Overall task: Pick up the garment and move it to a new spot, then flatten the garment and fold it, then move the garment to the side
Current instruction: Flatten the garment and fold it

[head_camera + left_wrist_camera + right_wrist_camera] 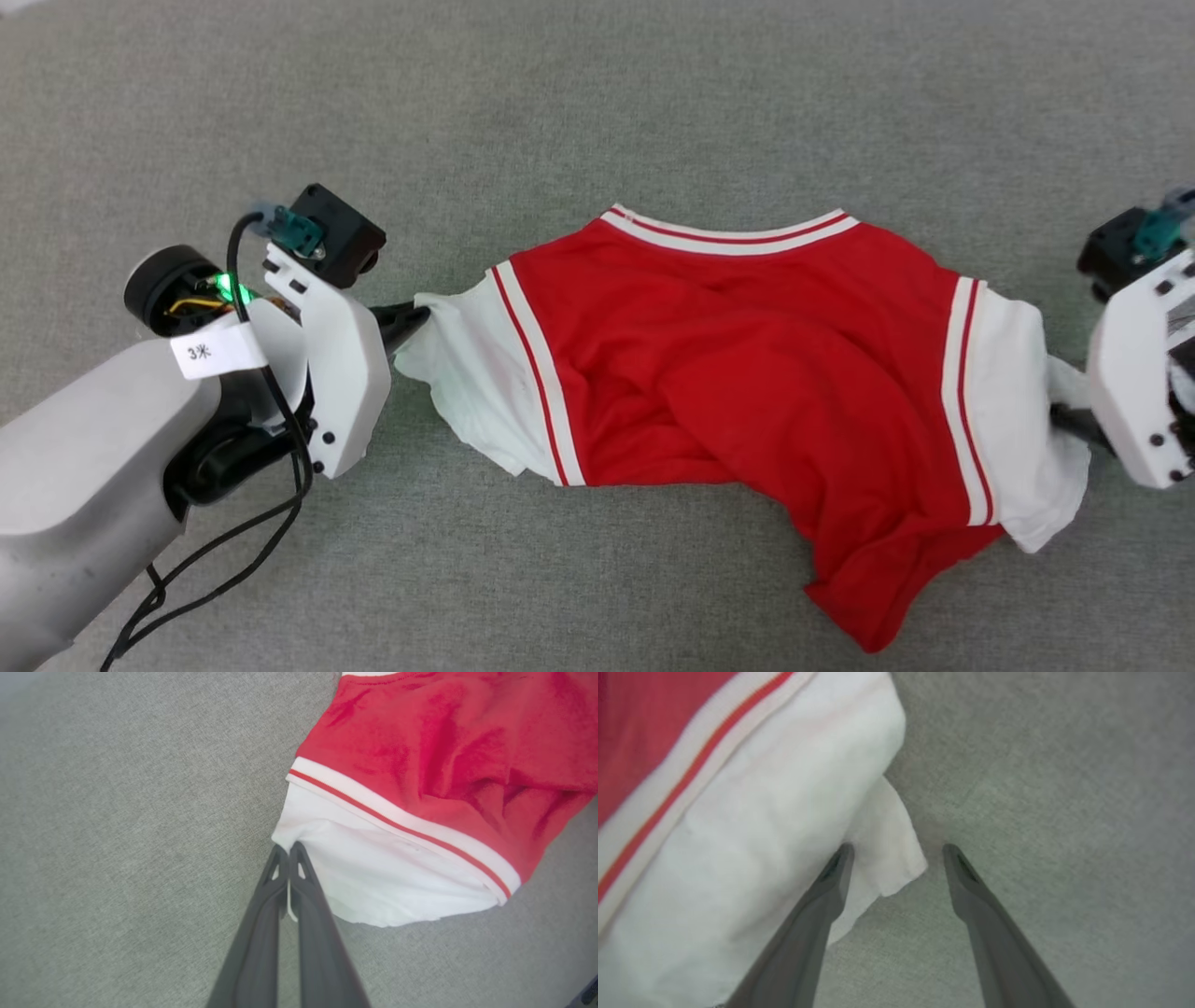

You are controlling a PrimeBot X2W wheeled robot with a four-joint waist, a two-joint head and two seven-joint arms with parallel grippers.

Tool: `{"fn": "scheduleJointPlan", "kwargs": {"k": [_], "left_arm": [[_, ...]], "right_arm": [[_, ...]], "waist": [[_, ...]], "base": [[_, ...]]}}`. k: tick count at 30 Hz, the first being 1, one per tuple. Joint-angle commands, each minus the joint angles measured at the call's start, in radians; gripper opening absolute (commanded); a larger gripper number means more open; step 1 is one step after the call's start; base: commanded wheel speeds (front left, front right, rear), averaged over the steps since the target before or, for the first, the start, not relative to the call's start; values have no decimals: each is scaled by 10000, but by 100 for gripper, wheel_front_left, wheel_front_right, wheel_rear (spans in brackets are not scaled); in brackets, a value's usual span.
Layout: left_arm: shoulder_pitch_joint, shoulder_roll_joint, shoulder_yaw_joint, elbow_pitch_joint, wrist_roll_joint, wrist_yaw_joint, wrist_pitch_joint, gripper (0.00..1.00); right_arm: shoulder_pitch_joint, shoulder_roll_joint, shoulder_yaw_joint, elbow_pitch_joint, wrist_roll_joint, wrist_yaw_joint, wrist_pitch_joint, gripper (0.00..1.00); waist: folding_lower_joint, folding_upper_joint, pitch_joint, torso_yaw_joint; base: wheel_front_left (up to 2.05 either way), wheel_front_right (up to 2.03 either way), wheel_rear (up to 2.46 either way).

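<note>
The garment (747, 373) lies rumpled on the table (597, 93). The left gripper (286, 853) has its jaws pinching one sleeve. The right gripper (899, 853) has its jaws spread at the other.

Right gripper (1062, 418) cut by head view's edge; fingers (1081, 427) partly hidden by garment (747, 373) sleeve.

— Where's my free room?
— The grey surface (597, 93) lies bare beyond my left pincer (286, 850) and right pincer (899, 851). Between them the jersey (747, 355) blocks the way, and its sleeve corner sits inside my right fingers (971, 891).
</note>
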Motion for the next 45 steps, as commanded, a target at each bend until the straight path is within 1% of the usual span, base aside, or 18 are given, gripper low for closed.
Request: {"fn": "scheduleJointPlan", "kwargs": {"k": [1,5,8,9,10,11,15,19,23,28,32,35,38,41,45], "left_arm": [[-152,-60,57,-3,57,-34,-68,0],[-289,-144,54,71,110,-83,-121,0],[-315,-215,32,159,129,-129,-149,0],[-307,-238,21,197,121,-128,-160,0],[-287,-251,13,247,107,-137,-160,0],[-259,-251,2,311,97,-144,-168,0],[-192,-294,49,514,65,-215,-375,0],[-231,-270,205,539,98,-233,-788,0],[-373,-174,491,368,223,-54,-1274,0],[-633,-45,916,16,340,165,-1822,0],[-1141,-86,1225,-213,613,303,-2144,0],[-1743,-235,1546,-242,754,390,-2347,0],[-2532,-498,1864,-47,957,429,-2526,0],[-3481,-815,2135,300,1205,372,-2669,0],[-4819,-1200,2391,980,1605,237,-2767,0]], "right_arm": [[-95,151,139,120,26,-3,45,100],[82,565,929,646,238,-2,-13,100],[275,711,1619,883,337,14,-208,100],[256,727,1767,938,362,14,-341,49],[203,748,1842,1007,392,14,-543,2],[101,757,1870,1080,428,14,-712,0],[-467,583,1661,1314,551,8,-1673,0],[-975,314,1411,1234,715,-3,-2779,0],[-1135,-47,1219,973,946,-3,-3728,0],[-1420,-465,771,498,1168,-5,-4645,0],[-1821,-695,401,108,755,-3,-5499,0],[-2397,-626,-26,58,447,-5,-6132,0],[-3120,-392,-490,213,18,-5,-6576,0],[-4085,-57,-863,566,-534,-5,-6578,0],[-5580,577,-1233,1116,-1428,-5,-6515,0]], "waist": [[-1,0,234,126],[-1,0,482,222],[-1,0,530,234],[-1,0,522,225],[-1,0,487,204],[-1,0,436,178],[-1,0,73,70],[-1,0,-444,-31],[-1,0,-908,-107],[-1,0,-1292,-213],[-1,0,-1347,-306],[-1,0,-1226,-382],[-1,0,-981,-439],[-1,0,-622,-487],[-1,0,-39,-532]], "base": [[0,0,0],[0,0,0],[0,0,0],[0,0,0],[0,0,0],[0,0,0],[0,0,0],[0,0,0],[0,0,0],[0,0,0],[0,0,0],[0,0,0],[0,0,0],[0,0,0],[0,0,0]]}}
